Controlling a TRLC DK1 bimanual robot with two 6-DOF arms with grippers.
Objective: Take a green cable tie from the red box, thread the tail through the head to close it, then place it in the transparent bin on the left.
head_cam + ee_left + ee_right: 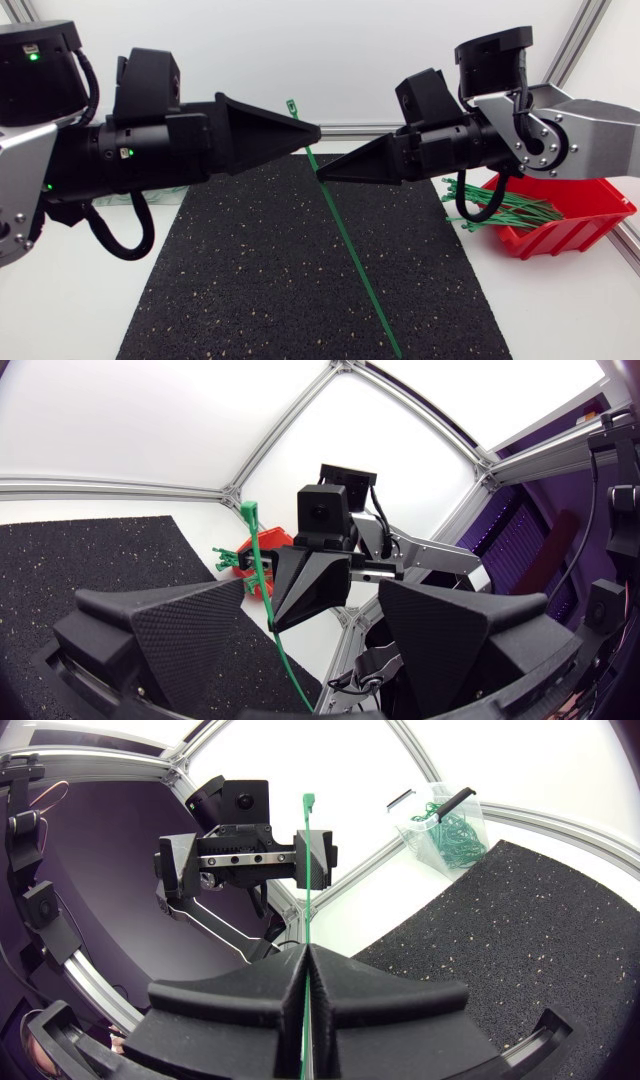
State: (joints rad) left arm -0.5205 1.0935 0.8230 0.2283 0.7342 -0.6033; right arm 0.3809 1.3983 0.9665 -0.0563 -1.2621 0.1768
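A long green cable tie (345, 240) slants across the head view, its head end up near my left gripper (312, 135) and its tail low over the mat. My right gripper (322, 175) is shut on the strap a little below the head. In the right wrist view the tie (307, 870) rises straight from the closed fingertips of the right gripper (305, 952). My left gripper (245, 860) faces it with its fingers wide apart. From the left wrist, the tie (258, 555) stands between the open fingers, touching neither. The red box (560, 215) holds several green ties.
A black speckled mat (250, 290) covers the table's middle. The transparent bin (445, 825), with green ties inside, stands beyond the mat's far corner in the right wrist view. The red box (262, 555) shows behind the tie in the left wrist view.
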